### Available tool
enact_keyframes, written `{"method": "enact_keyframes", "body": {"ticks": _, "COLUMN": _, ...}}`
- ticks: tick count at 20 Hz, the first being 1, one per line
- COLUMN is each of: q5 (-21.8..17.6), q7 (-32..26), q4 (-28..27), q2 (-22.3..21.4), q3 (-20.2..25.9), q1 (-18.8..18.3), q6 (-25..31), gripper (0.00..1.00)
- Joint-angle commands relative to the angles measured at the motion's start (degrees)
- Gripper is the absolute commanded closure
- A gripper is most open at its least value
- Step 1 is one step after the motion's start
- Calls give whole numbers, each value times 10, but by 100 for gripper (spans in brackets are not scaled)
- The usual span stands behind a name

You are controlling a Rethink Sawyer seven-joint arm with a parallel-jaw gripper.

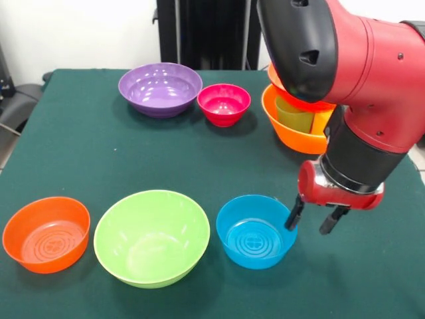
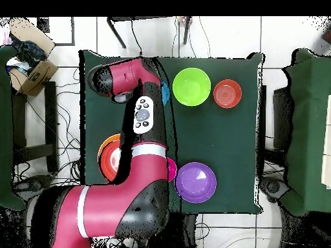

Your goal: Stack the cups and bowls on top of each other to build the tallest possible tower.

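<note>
Blue bowl [image 1: 255,230] pickup is the step: my gripper [image 1: 317,220] hangs spread and empty at its rim; next, straddle rim and clamp.

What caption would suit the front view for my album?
Red robot arm's open gripper straddles the blue bowl's rim, five more bowls around.

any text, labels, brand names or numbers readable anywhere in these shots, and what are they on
None can be read.
The small blue bowl and small orange bowl carry only moulded rings in their bottoms, no lettering.
The arm's grey button panel shows dark buttons; any marks on them are too small to read.
The cardboard box beside the table shows no legible print.
</note>
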Motion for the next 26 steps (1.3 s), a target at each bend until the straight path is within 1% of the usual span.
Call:
{"method": "enact_keyframes", "body": {"ticks": 1, "q5": 0, "q7": 59, "q4": 67, "q2": 1, "q3": 12, "q1": 1, "q6": -8, "gripper": 0}}
{"method": "enact_keyframes", "body": {"ticks": 10, "q5": 3, "q7": 61, "q4": 81, "q2": -1, "q3": 4, "q1": 2, "q6": -13, "gripper": 0}}
{"method": "enact_keyframes", "body": {"ticks": 15, "q5": 6, "q7": 69, "q4": 79, "q2": 4, "q3": 2, "q1": 4, "q6": -19, "gripper": 0}}
{"method": "enact_keyframes", "body": {"ticks": 21, "q5": 5, "q7": 91, "q4": 87, "q2": 11, "q3": -7, "q1": 12, "q6": -44, "gripper": 0}}
{"method": "enact_keyframes", "body": {"ticks": 26, "q5": 5, "q7": 108, "q4": 96, "q2": 19, "q3": -9, "q1": 16, "q6": -78, "gripper": 0}}
